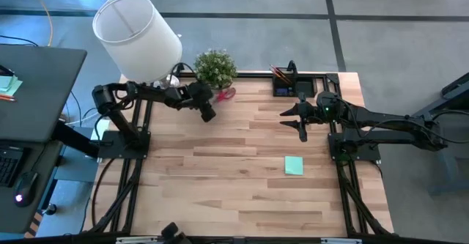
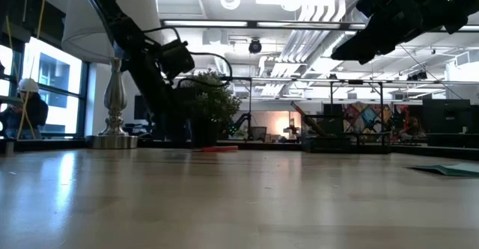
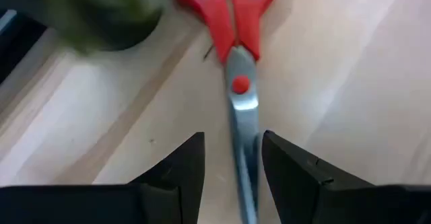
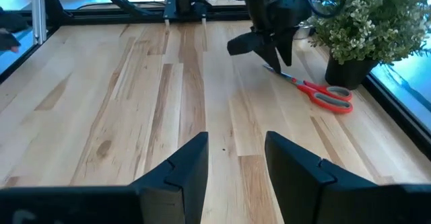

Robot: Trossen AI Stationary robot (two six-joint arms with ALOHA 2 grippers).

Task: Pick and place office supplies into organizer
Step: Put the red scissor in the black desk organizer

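Hovering over the scissors (image 3: 237, 76), left pincer (image 3: 232, 160) sits open, empty, blades running lengthwise between its fingers; right pincer (image 4: 236, 163) open, empty, well apart.

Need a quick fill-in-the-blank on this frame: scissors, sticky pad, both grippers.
1. The left gripper has its open fingers on either side of the scissors' ____.
2. The scissors' handles are ____ in colour.
3. The mint-green sticky-note pad lies nearer the ____ arm.
4. The right gripper is open and holds ____.

Missing words: blades; red; right; nothing
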